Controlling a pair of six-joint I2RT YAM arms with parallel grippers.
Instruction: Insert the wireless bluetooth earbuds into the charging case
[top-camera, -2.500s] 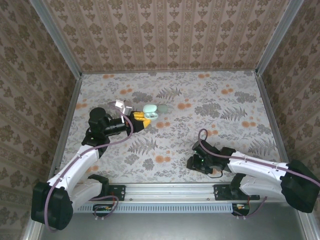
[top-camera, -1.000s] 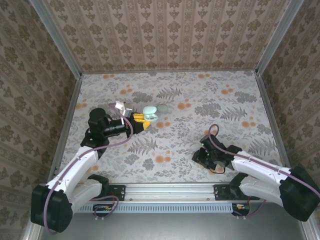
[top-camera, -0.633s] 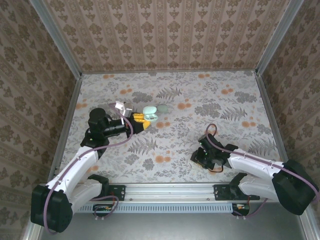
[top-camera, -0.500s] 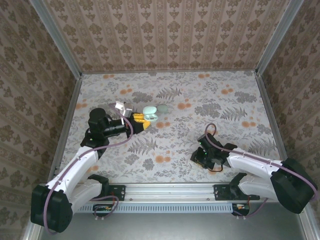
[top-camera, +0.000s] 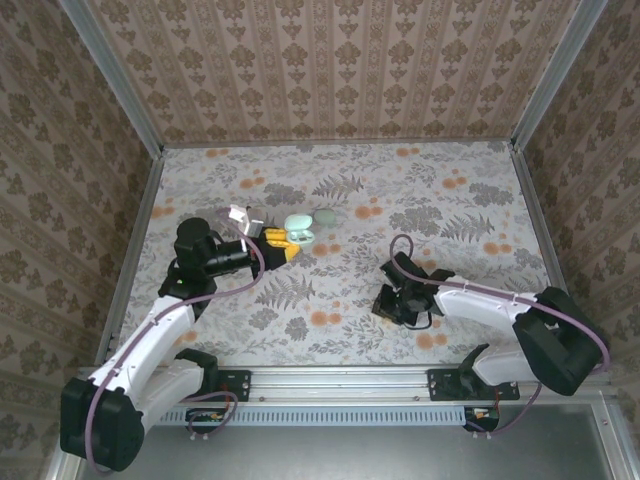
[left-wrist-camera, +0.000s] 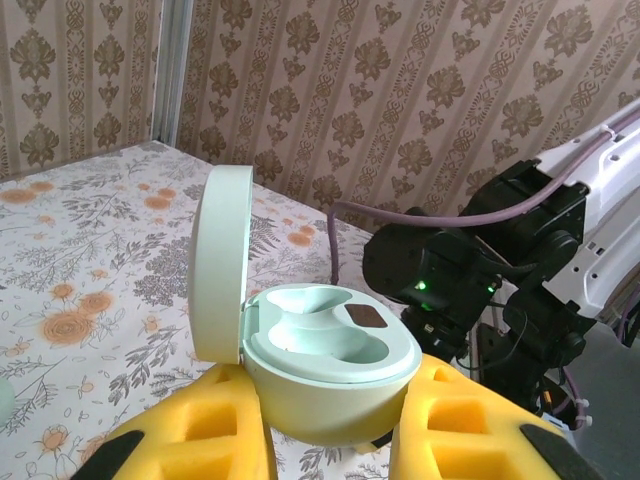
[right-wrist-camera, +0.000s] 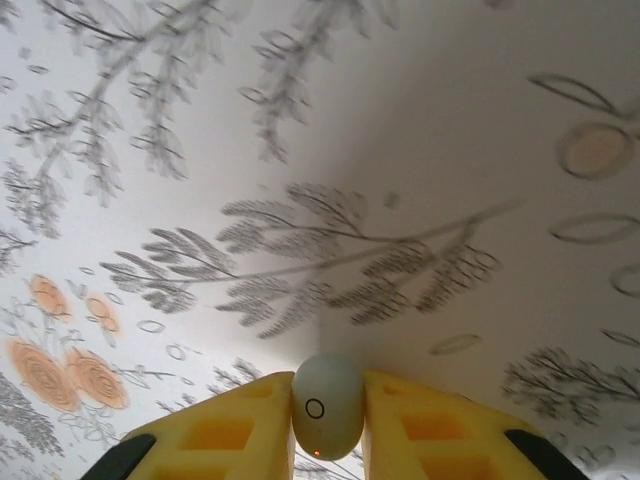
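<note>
Grips the open-lidded charging case (left-wrist-camera: 330, 375) tight in the left tool (left-wrist-camera: 335, 430) — and pinches one earbud (right-wrist-camera: 327, 400) between the yellow pads of the nearly closed right tool (right-wrist-camera: 328, 425), worktop (right-wrist-camera: 400, 150) just ahead.

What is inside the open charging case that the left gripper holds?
Inside the charging case I see mint moulded hollows, empty where they show, and one small dark patch. The near rim hides the bottom of the hollows, so I cannot see what lies there.
</note>
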